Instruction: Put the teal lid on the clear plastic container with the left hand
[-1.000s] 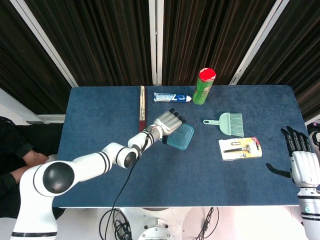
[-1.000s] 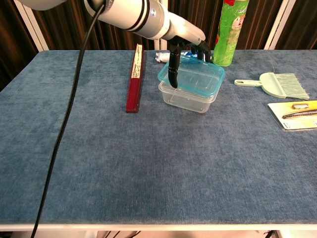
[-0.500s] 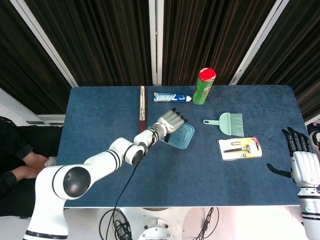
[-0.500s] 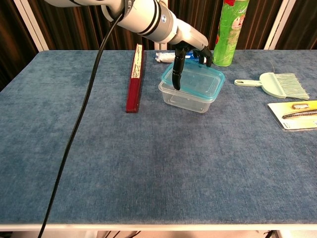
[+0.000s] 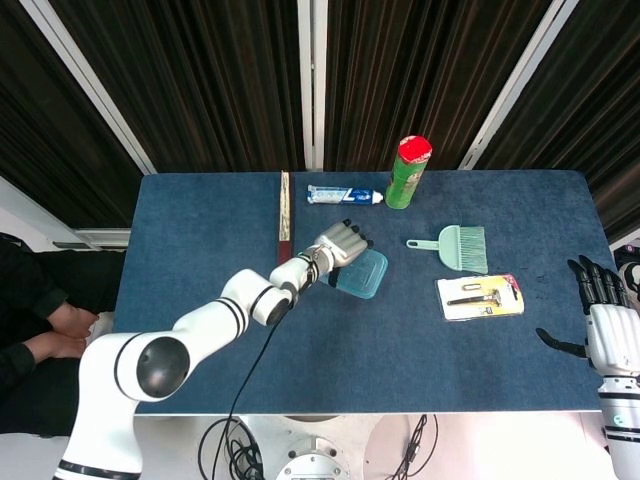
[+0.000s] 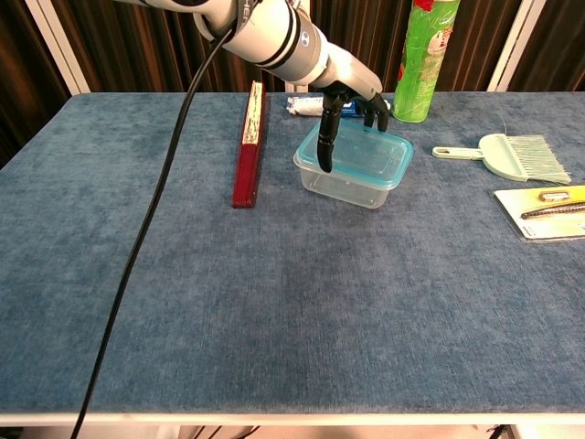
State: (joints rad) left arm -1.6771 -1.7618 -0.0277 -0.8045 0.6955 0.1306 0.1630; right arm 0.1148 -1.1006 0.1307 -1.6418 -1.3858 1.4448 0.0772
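The teal lid [image 6: 367, 155] [image 5: 364, 272] lies flat on top of the clear plastic container [image 6: 352, 190], which stands at the middle of the blue table. My left hand [image 6: 348, 95] [image 5: 339, 245] reaches over the lid's far left part. Its thumb hangs down against the lid's left edge and its other fingers curl over the far edge, so it still holds the lid. The container's body is hidden under the lid in the head view. My right hand [image 5: 603, 322] hovers off the table's right front corner, fingers spread and empty.
A long red-brown box [image 6: 247, 142] lies left of the container. Behind it are a toothpaste tube [image 5: 343, 195] and a tall green can [image 6: 423, 57]. A pale green hand brush [image 6: 512, 155] and a packaged razor [image 6: 546, 208] lie to the right.
The lid was tilted, raised on its left side, and has come down level onto the container. My left hand moved slightly right and down with it. The right hand stayed put.
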